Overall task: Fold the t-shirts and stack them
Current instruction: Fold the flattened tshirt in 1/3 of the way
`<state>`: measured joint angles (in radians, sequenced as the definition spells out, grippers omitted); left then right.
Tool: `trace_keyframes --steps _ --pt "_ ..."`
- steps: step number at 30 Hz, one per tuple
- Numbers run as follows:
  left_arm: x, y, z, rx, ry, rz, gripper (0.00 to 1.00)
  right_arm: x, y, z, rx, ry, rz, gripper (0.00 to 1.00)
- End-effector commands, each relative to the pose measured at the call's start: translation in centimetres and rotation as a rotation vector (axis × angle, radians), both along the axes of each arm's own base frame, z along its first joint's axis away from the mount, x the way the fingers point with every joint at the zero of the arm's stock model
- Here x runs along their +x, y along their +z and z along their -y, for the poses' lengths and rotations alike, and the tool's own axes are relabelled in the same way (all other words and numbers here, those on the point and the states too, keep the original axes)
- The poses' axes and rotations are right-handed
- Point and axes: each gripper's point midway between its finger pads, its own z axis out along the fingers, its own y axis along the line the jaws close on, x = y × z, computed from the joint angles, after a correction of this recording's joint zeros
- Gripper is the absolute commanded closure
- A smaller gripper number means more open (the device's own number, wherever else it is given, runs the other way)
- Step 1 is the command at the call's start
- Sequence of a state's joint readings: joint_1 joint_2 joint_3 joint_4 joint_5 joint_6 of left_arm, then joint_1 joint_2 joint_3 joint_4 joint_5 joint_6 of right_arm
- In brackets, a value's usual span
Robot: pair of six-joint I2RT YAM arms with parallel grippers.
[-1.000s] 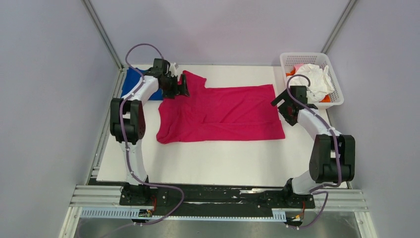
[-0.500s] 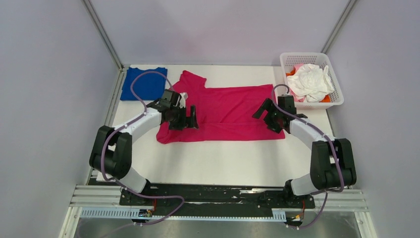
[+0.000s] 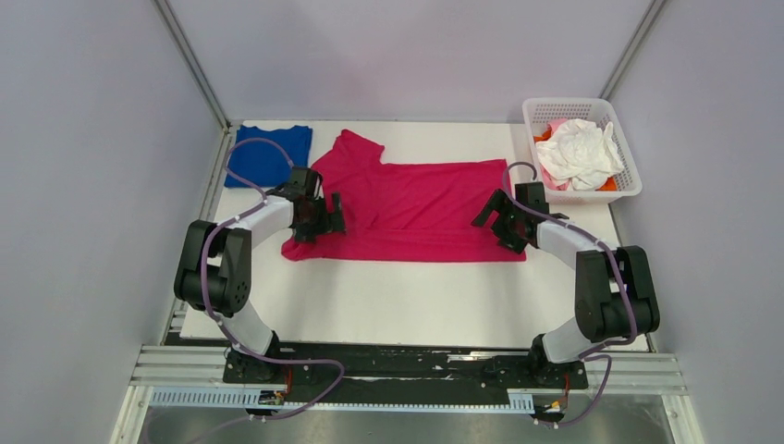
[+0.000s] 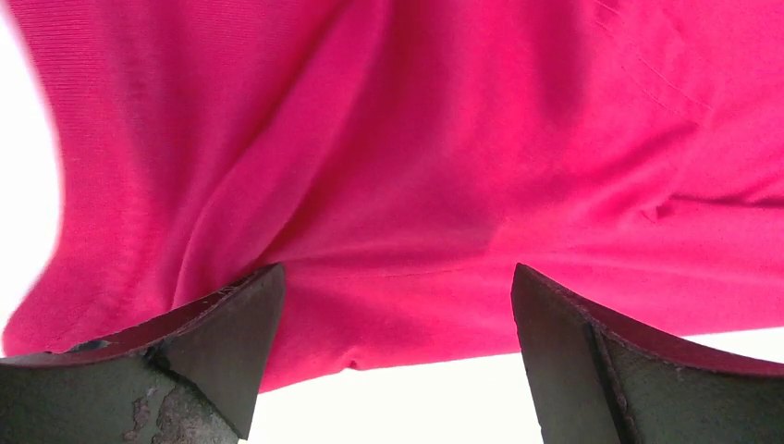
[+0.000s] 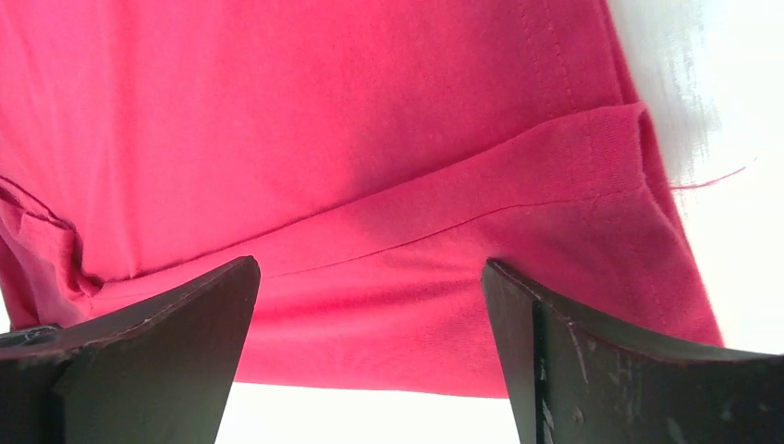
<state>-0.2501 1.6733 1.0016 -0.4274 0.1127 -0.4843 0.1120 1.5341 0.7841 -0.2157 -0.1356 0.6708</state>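
Note:
A magenta-pink t-shirt (image 3: 416, 208) lies spread across the white table, one sleeve pointing to the back left. A folded royal blue t-shirt (image 3: 259, 153) rests at the back left corner. My left gripper (image 3: 324, 220) hovers open over the pink shirt's near left edge; in its wrist view the pink cloth (image 4: 416, 185) and its hem lie between the spread fingers (image 4: 222, 342). My right gripper (image 3: 496, 222) stands open over the near right corner, the hem of the pink shirt (image 5: 388, 305) showing between its fingers (image 5: 555, 361). More t-shirts, white (image 3: 578, 148), pale pink and orange, fill the basket.
A white lattice basket (image 3: 629, 190) stands at the back right of the table. Bare white table surface (image 3: 398, 301) runs between the shirt and the arm bases. Grey walls close in both sides and the back.
Both arms have swung down to the shirt's near edge. The shirt's near edge has shifted slightly to the left. Both grippers stayed open.

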Motion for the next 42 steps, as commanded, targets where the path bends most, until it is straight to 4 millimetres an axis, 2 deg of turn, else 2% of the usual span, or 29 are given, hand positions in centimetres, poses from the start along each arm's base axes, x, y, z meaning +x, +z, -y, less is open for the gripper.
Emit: trace_keyframes --steps 1,6,11,16,21,26,29,31,32,35,38,42 --pt "0.4 -0.4 -4.3 0.107 0.112 -0.018 0.00 0.8 -0.5 1.8 -0.058 -0.041 0.014 0.00" --pt "-0.1 -0.3 -5.4 0.121 0.139 -0.030 0.00 0.7 -0.9 2.6 -0.069 -0.065 -0.001 0.00" --pt "0.5 0.6 -7.6 0.169 0.201 -0.004 0.00 0.6 -0.8 3.2 -0.087 -0.082 0.000 0.00" --pt "1.5 1.4 -9.8 0.146 0.275 0.013 0.00 0.4 -1.0 3.7 -0.104 -0.094 -0.005 0.00" --pt "1.9 2.0 -10.9 0.150 0.303 0.027 0.00 0.3 -1.3 4.0 -0.108 -0.103 -0.016 0.00" --pt "1.5 2.5 -12.0 0.178 0.343 0.006 0.00 0.5 -0.7 4.3 -0.108 -0.112 0.002 0.00" --pt "1.7 4.2 -10.9 0.110 0.333 0.045 0.00 0.7 0.2 3.7 -0.079 -0.087 0.025 0.00" --pt "1.8 6.0 -8.8 -0.008 0.285 0.092 0.00 0.8 1.0 3.2 -0.055 -0.072 0.050 0.00" --pt "1.7 7.6 -7.7 -0.072 0.256 0.131 0.00 0.8 1.5 3.0 -0.048 -0.067 0.070 0.00" --pt "0.9 10.3 -7.4 -0.108 0.283 0.211 0.00 1.0 3.2 3.0 -0.050 -0.056 0.124 0.00" --pt "0.1 11.4 -7.0 -0.112 0.281 0.240 0.00 1.3 5.0 3.0 -0.052 -0.053 0.179 0.00" --pt "-0.4 11.1 -3.9 -0.159 0.205 0.242 0.00 1.3 6.9 2.5 -0.035 -0.030 0.234 0.00"
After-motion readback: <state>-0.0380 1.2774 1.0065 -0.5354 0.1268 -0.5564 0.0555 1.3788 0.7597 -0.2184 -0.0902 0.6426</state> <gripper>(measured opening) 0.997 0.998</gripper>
